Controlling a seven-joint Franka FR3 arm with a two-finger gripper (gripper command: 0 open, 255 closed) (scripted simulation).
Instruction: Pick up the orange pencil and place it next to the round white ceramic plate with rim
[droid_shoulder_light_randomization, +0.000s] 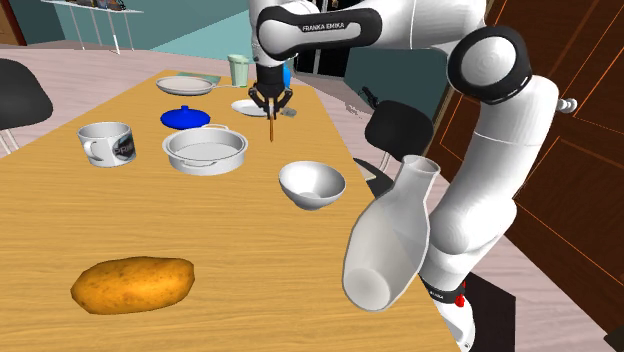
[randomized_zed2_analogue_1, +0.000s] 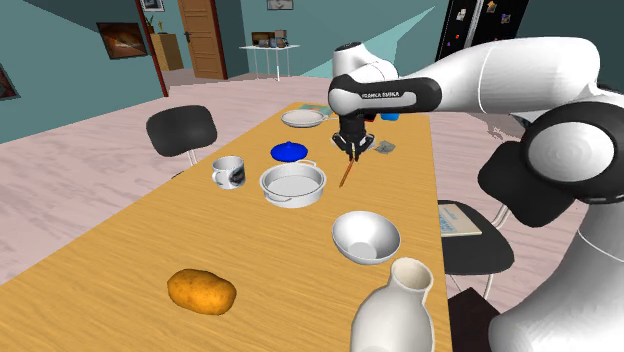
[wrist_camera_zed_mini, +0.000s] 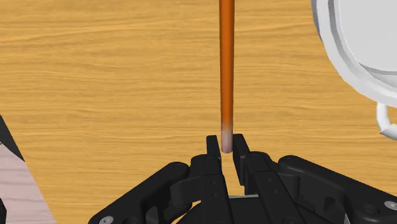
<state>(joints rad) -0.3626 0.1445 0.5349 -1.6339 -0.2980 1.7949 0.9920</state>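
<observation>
My gripper (droid_shoulder_light_randomization: 272, 102) is shut on one end of the orange pencil (droid_shoulder_light_randomization: 272, 128), which stretches about level over the wooden table (droid_shoulder_light_randomization: 120, 220). In the second exterior view the gripper (randomized_zed2_analogue_1: 352, 148) carries the pencil (randomized_zed2_analogue_1: 347, 175) just beyond the grey pan. The wrist view has the fingers of the gripper (wrist_camera_zed_mini: 226, 149) clasping the pencil (wrist_camera_zed_mini: 226, 63) at its pale end. A round white rimmed plate (droid_shoulder_light_randomization: 185, 86) lies at the table's far end (randomized_zed2_analogue_1: 303, 118), to the shoulder view's left of the gripper. A smaller white plate (droid_shoulder_light_randomization: 247, 106) lies right behind the gripper.
Close to the pencil stand a grey two-handled pan (droid_shoulder_light_randomization: 205, 151), whose rim shows in the wrist view (wrist_camera_zed_mini: 362, 44), and a blue lid (droid_shoulder_light_randomization: 184, 118). A mug (droid_shoulder_light_randomization: 106, 143), a white bowl (droid_shoulder_light_randomization: 312, 184), a potato (droid_shoulder_light_randomization: 133, 284), a white jug (droid_shoulder_light_randomization: 390, 240) and a pale green cup (droid_shoulder_light_randomization: 238, 70) also occupy the table.
</observation>
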